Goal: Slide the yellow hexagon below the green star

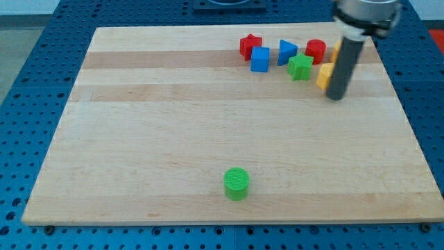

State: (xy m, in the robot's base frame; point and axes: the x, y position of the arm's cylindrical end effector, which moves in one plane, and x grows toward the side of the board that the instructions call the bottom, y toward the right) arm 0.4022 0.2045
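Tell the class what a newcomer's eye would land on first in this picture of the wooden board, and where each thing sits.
First comes the dark rod at the view's upper right, my tip resting just right of a yellow block that it partly hides. Left of it sits a tight cluster: red star, blue cube, blue triangle, green star and red cylinder. A lone green cylinder stands near the view's bottom.

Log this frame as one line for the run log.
task: yellow hexagon below green star | state: not yet, hexagon at star's right | my tip: touching hexagon's right side
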